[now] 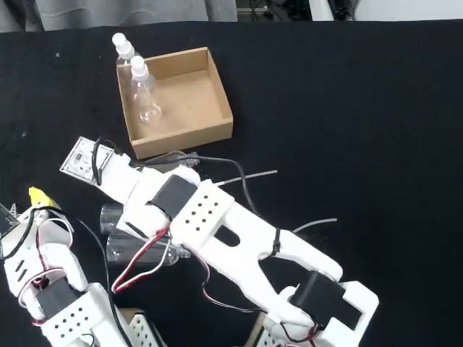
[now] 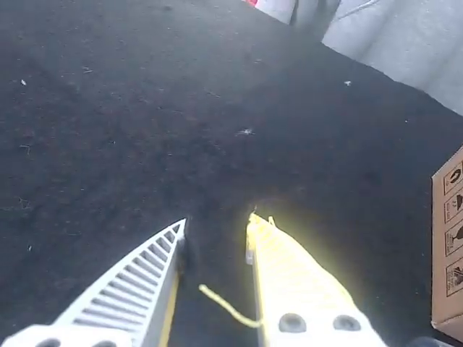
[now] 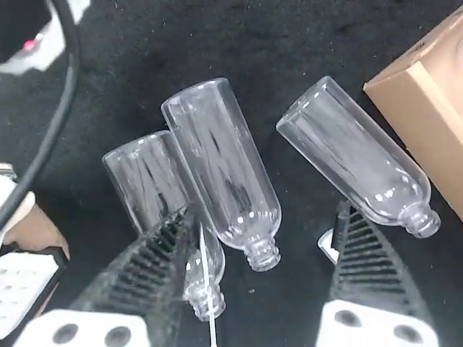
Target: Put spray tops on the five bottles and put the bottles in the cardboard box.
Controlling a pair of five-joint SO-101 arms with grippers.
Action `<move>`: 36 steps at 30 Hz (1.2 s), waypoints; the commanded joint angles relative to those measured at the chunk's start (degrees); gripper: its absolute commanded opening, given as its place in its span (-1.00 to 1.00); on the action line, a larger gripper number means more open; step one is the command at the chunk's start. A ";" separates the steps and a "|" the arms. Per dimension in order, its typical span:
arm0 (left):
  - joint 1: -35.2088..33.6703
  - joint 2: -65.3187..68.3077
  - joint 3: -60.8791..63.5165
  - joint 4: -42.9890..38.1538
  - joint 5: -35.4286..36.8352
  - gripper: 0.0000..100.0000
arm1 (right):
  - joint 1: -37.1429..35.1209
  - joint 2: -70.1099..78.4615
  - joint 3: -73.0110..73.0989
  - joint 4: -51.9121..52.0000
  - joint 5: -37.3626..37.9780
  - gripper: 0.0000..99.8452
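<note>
Right pincer point(image 3: 265, 213) open and empty, jaws either side of the neck of the middle bottle point(image 3: 221, 170), not touching it. It is one of three capless bottles lying side by side toward the worktop's point(image 3: 304, 43) near left corner, the outermost beside the cardboard box point(image 3: 427, 94). Left pincer point(image 2: 217, 224) slightly parted, empty, over bare worktop; two spray-topped bottles point(image 1: 142, 90) stand at the box's far left corner.
</note>
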 commanded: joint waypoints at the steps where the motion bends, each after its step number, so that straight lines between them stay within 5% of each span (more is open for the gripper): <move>1: -0.40 -0.53 -1.98 -1.23 0.53 -0.75 | -0.79 -2.51 0.57 -3.43 0.70 -0.46; 36: 0.13 -0.53 -1.80 -1.23 0.26 -0.75 | -1.05 24.13 -9.19 -5.10 5.63 -0.47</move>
